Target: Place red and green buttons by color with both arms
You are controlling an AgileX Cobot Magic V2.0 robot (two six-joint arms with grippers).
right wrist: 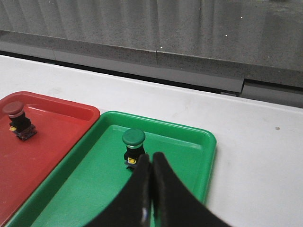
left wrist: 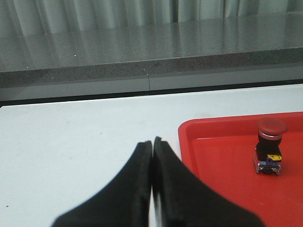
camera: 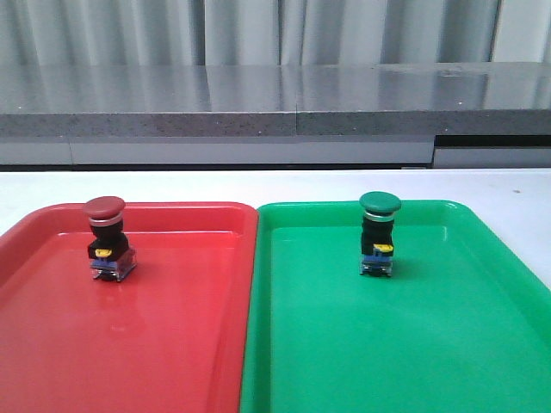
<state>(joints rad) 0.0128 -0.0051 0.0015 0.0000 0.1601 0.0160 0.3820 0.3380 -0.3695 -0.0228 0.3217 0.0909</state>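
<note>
The red button (camera: 108,238) stands upright in the red tray (camera: 172,344), near its far left. The green button (camera: 379,234) stands upright in the green tray (camera: 448,344), near its far middle. Neither arm shows in the front view. In the left wrist view my left gripper (left wrist: 152,142) is shut and empty over the white table, left of the red tray (left wrist: 208,137) and apart from the red button (left wrist: 270,145). In the right wrist view my right gripper (right wrist: 151,156) is shut and empty, above the green tray (right wrist: 189,142), well short of the green button (right wrist: 133,146).
The two trays lie side by side on a white table (camera: 499,185), their rims touching. A grey stone ledge (camera: 275,107) runs along the far edge of the table, with a curtain behind it.
</note>
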